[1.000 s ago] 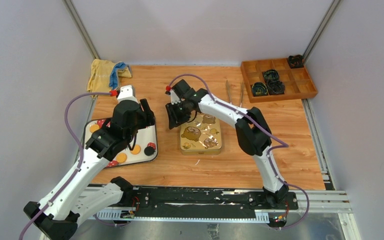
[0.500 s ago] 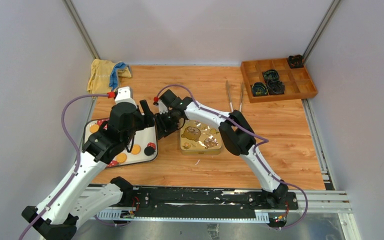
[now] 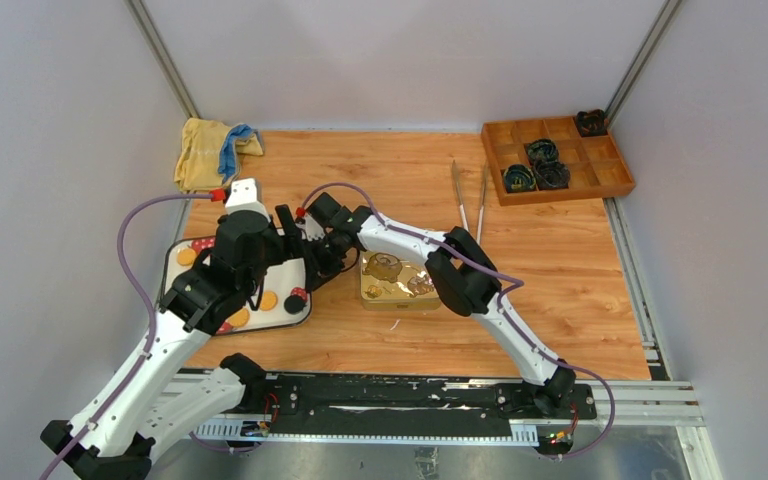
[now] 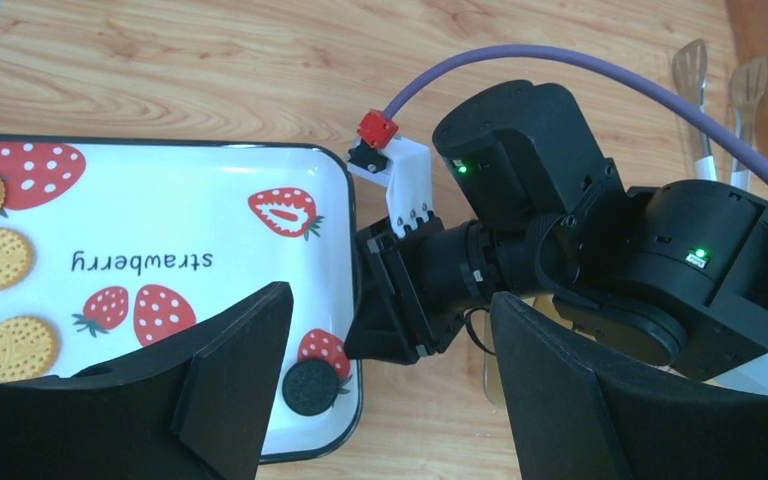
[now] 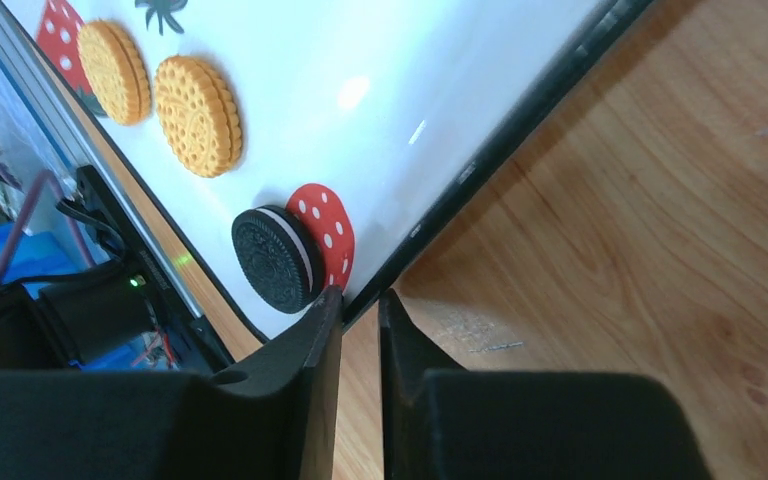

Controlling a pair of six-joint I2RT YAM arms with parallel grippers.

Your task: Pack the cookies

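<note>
Though unclear from above, right end effector (image 5: 359, 297) pinches the tray (image 5: 430, 70) rim.

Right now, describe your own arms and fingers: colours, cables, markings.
Both the left arm and right arm have white links with bulky black joints. A purple cable loops along each, ending at a red connector on a white bracket. Small green lights glow on the right wrist housing. The left fingers and right fingers are plain matte black, broad and tapering.
</note>
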